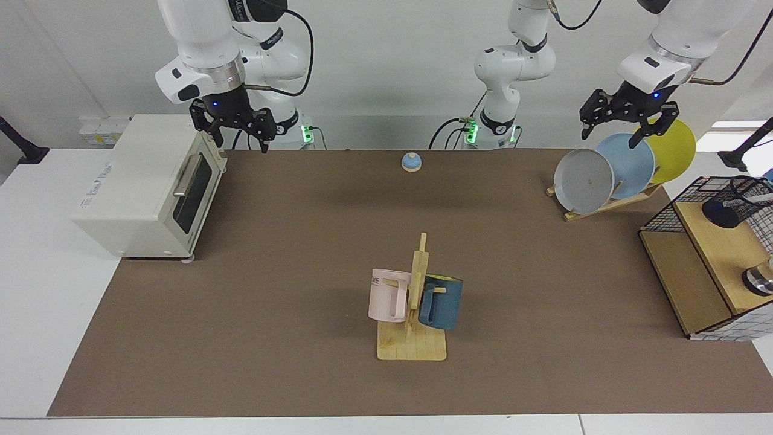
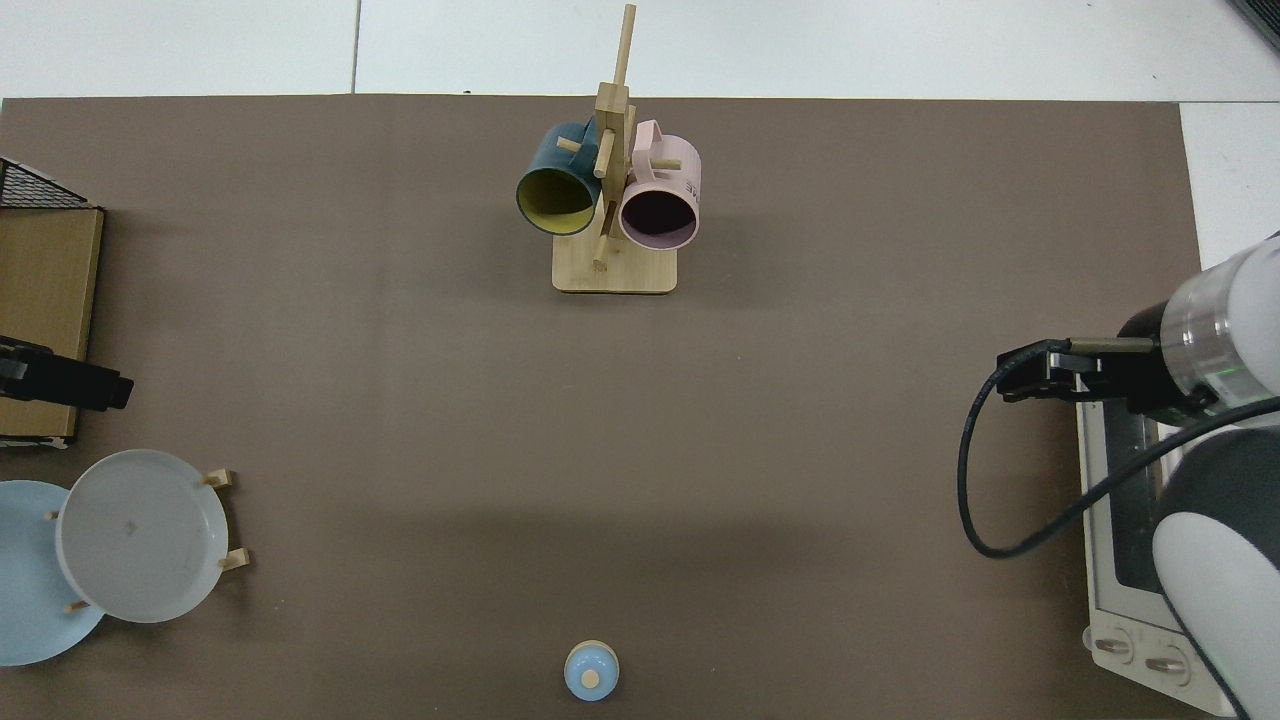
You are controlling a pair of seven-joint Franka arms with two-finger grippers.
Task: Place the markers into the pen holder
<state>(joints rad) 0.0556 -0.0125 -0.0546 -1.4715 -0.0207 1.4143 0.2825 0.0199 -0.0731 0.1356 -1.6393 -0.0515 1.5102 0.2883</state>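
Note:
The pen holder, a black mesh cup with a solid round base, rests on the top board of the shelf at the far right of the facing view. A slim white marker shows through its mesh near the rim. My left gripper hangs open and empty above the plate rack, well apart from the holder. My right gripper hangs open and empty over the toaster oven's front corner. The holder and marker are outside the top view.
A wire-and-wood shelf stands at the mat's right edge, with a shiny round item on it. The plate rack, a mug tree with two mugs, a blue bell and a toaster oven stand on the brown mat.

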